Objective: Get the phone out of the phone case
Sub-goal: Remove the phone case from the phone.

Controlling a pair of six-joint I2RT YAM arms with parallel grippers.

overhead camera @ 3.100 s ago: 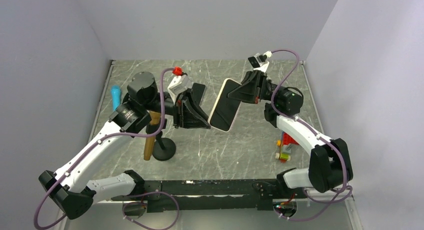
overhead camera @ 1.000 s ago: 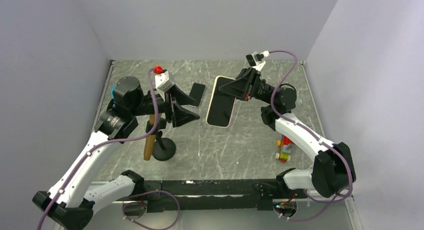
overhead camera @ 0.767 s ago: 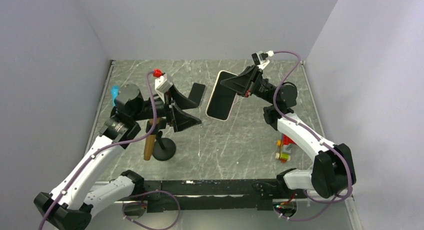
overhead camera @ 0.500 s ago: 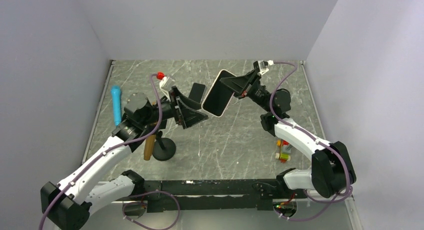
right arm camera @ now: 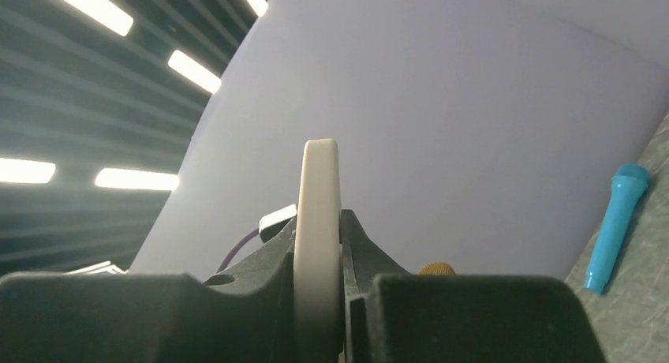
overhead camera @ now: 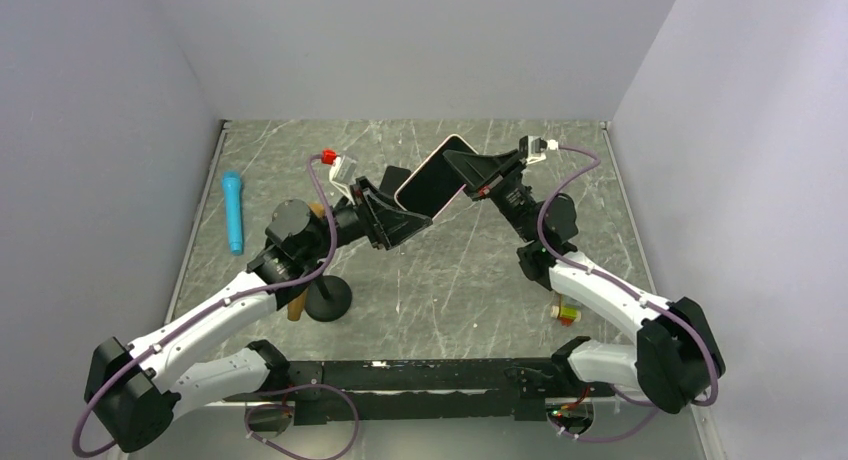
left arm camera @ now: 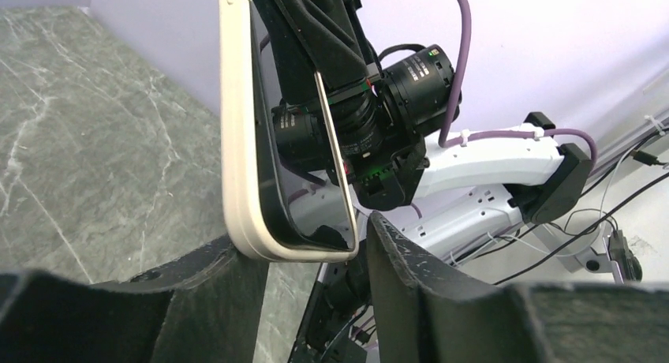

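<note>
A cream phone case point(overhead camera: 432, 176) with the dark-screened phone in it hangs tilted in the air above the table's middle. My right gripper point(overhead camera: 478, 170) is shut on its upper right end; in the right wrist view the case's edge point(right arm camera: 317, 213) stands squeezed between the fingers of that gripper point(right arm camera: 319, 300). My left gripper point(overhead camera: 398, 218) is open just below the case's lower end. In the left wrist view the case's bottom corner point(left arm camera: 244, 205) sits between the spread fingers of the gripper point(left arm camera: 315, 292), apparently not touching. The phone's thin metal rim point(left arm camera: 335, 158) shows along the case's inner side.
A flat black slab point(overhead camera: 390, 176) lies on the table behind the left gripper. A blue toy microphone point(overhead camera: 232, 210) lies at the left, also seen in the right wrist view point(right arm camera: 619, 217). A black round-based stand point(overhead camera: 328, 298) and a wooden handle point(overhead camera: 296, 307) are near the left arm. Coloured bricks point(overhead camera: 566, 308) lie at the right.
The right gripper moved the cased phone toward the back and turned it. The left arm lowered and reached toward the back, bringing its open jaws up to the case's lower end.
</note>
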